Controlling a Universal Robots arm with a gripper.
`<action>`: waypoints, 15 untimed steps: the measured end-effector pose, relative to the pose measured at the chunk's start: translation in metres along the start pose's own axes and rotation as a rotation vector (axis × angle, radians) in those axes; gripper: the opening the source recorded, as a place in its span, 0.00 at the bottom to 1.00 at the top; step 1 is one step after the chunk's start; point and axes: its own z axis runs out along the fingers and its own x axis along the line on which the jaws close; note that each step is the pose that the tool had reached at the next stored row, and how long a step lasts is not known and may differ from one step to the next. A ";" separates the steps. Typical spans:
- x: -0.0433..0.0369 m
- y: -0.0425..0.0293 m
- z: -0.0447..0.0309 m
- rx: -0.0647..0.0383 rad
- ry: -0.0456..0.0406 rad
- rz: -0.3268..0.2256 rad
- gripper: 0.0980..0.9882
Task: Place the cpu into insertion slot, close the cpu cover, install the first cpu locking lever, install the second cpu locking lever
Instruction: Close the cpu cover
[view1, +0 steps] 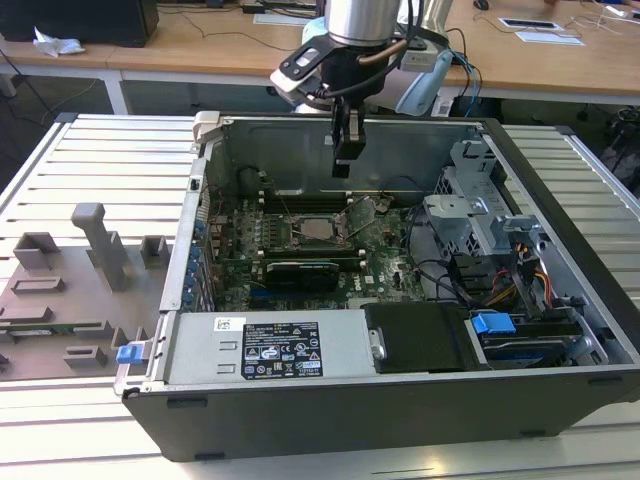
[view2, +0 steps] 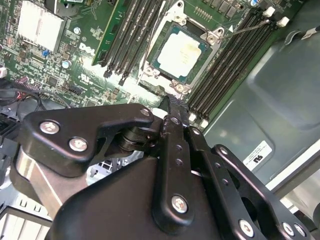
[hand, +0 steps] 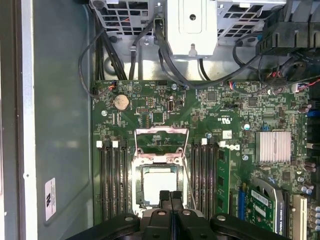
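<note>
1. The cpu (hand: 159, 182), a small flat square chip with a matte silvery-grey metal top, lies seated in the insertion slot (hand: 136, 189). This is a square socket with a silver metal rim set into the glossy green circuit board (hand: 150, 97). In the exterior view the cpu (view1: 318, 230) sits at the centre of the frame, inside the open grey sheet-metal computer case (view1: 560, 200).
2. The cpu cover (hand: 161, 131), a thin silver metal frame plate with a large square opening, is swung back off the socket, so the chip's top is bare.
3. A thin bare-wire locking lever (hand: 186, 172) runs along one side of the socket, not clipped down.
4. The gripper (hand: 170, 196), made of black angular metal links fixed with round silver screws, hangs above the board in the upper middle of the exterior view (view1: 342, 165). Its two narrow fingers are pressed together and hold nothing. In the second wrist view its tip (view2: 167, 101) is just beside the socket's edge.
5. Long, narrow black ridged memory slots (hand: 112, 185) flank the socket on both sides.
6. A finned bare-aluminium heatsink (hand: 272, 146) and a round silver coin battery (hand: 120, 102) sit elsewhere on the board.
</note>
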 end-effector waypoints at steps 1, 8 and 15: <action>0.0000 0.0001 0.0003 0.000 -0.0001 0.000 0.01; 0.0001 0.0010 0.0021 0.000 -0.0001 0.000 0.01; 0.0003 0.0027 0.0048 0.000 0.0000 0.000 0.01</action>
